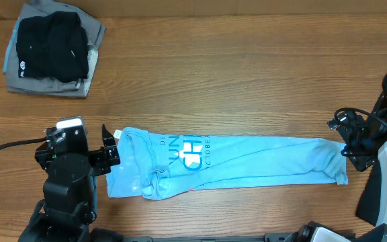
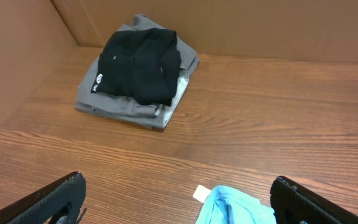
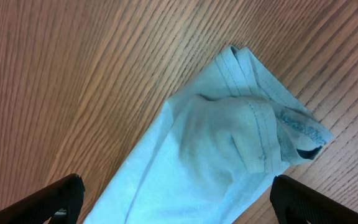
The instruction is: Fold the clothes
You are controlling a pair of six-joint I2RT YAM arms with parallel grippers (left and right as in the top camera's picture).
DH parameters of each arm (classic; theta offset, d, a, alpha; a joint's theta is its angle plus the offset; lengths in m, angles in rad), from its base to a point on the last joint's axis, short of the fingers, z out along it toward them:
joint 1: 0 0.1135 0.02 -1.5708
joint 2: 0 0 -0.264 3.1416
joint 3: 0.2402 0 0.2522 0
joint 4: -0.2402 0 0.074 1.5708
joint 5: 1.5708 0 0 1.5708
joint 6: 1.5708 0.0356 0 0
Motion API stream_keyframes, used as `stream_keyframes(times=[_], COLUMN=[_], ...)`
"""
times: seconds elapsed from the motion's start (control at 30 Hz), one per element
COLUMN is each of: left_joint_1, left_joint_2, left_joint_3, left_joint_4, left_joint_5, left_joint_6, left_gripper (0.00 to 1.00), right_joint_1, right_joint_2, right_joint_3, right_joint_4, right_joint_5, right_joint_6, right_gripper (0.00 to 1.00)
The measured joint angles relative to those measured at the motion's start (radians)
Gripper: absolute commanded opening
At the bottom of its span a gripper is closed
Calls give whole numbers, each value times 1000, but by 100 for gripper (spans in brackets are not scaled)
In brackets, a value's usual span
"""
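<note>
T-shirt [image 1: 247, 161] lies on the table [image 1: 234, 81] as one long light-blue strip, near-centre, long axis running L–R across the robot's front, printed lettering facing up on the L half. Each end sits right at an arm: L gripper [image 1: 111, 151] at the L end, where a small white tag [image 2: 202, 193] shows, and R gripper [image 1: 345, 139] at the R end, where the cloth bunches into a rumpled corner. Both are wide open w/ nothing held. In the wrist views the L fingers [image 2: 48, 200] and R fingers [image 3: 42, 202] stand far apart at the frame edges, cloth showing btw them. So neither arm is nearer overall; each has its own end, and the next fold prob. means carrying one end over along that long axis twd the other. Count: 1 blue shirt, 2 grippers, 1 separate pile [image 1: 49, 50] at the far-L corner, well apart — black garment on top of a grey one, poss. more under, can't tell.
</note>
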Motion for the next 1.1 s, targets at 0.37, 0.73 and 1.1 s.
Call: stream_keyframes(times=[0.37, 0.73, 1.1], left_joint_1=[0, 0, 0], left_joint_2=[0, 0, 0], left_joint_3=[0, 0, 0], left_joint_4=[-1, -1, -1], left_joint_5=[-14, -14, -14], left_joint_6=[0, 0, 0], left_gripper=[97, 96, 96], right_joint_1=[0, 0, 0], right_joint_2=[0, 0, 0], right_joint_3=[0, 0, 0], right_joint_4=[0, 2, 2], right_joint_5=[0, -1, 0], right_joint_6=[0, 0, 0], right_gripper=[100, 100, 100])
